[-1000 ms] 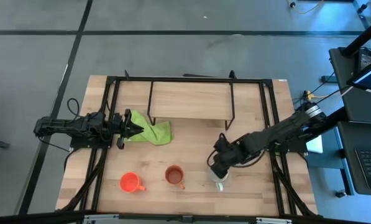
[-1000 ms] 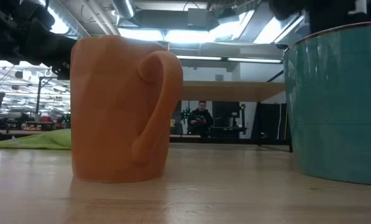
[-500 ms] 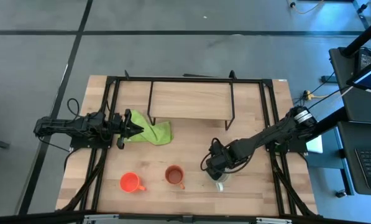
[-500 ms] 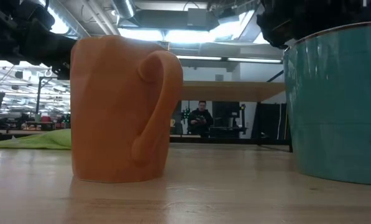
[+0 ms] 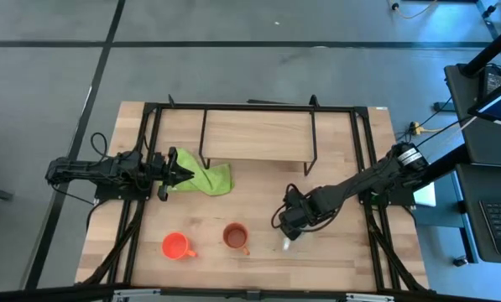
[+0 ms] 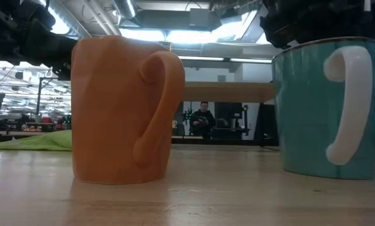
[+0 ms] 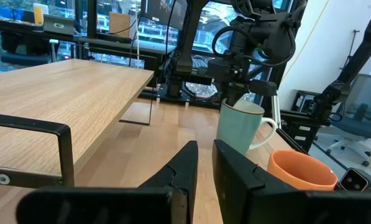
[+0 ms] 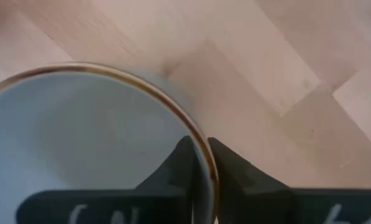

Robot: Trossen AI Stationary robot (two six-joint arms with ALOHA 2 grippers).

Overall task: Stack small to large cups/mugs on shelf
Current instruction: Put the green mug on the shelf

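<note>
My right fingers (image 8: 196, 163) pinch the rim of the pale green mug (image 6: 322, 110), one inside and one outside, nearly closed on its wall. The mug stands upright on the tabletop (image 5: 258, 201); the shelf (image 5: 257, 134) lies toward eleven o'clock from it. My left fingers (image 7: 204, 163) wait almost closed, empty, by the lime-green cloth (image 5: 208, 178).

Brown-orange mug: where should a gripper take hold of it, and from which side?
By the rim, from straight above, with one finger inside and one outside, on the side away from the handle. The brown-orange mug stands upright with its mouth open. The right gripper pinches the pale green mug likewise.
</note>
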